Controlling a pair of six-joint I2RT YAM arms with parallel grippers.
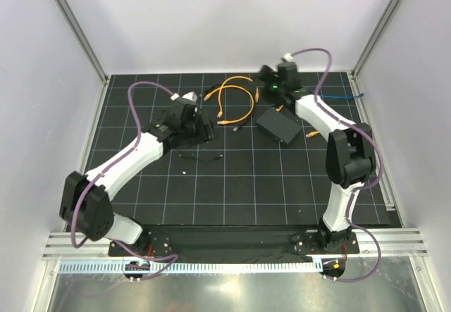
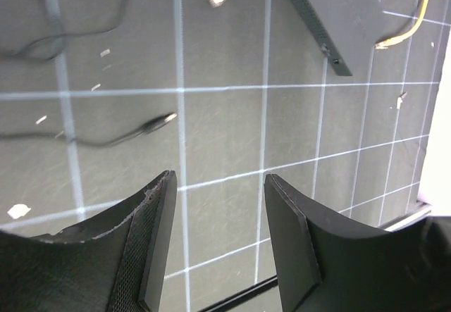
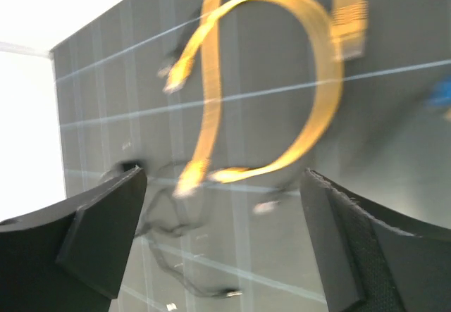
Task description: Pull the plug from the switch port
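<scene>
The switch [image 1: 280, 125] is a flat matte-black box right of centre on the mat. In the left wrist view [image 2: 345, 9] its vented edge faces left. A short yellow plug end [image 1: 310, 134] lies against its right side, also in the left wrist view [image 2: 386, 42]. I cannot tell if it sits in a port. My left gripper [image 1: 208, 130] is open and empty over bare mat [image 2: 220, 178], left of the switch. My right gripper [image 1: 264, 86] is open and empty above looped yellow cables [image 3: 310, 79], behind the switch.
Loose yellow cables [image 1: 236, 101] lie behind the mat's centre. A thin black wire with a small connector [image 2: 162, 120] [image 1: 201, 156] lies near my left gripper. A blue cable [image 1: 352, 95] runs at the back right. White walls enclose the mat.
</scene>
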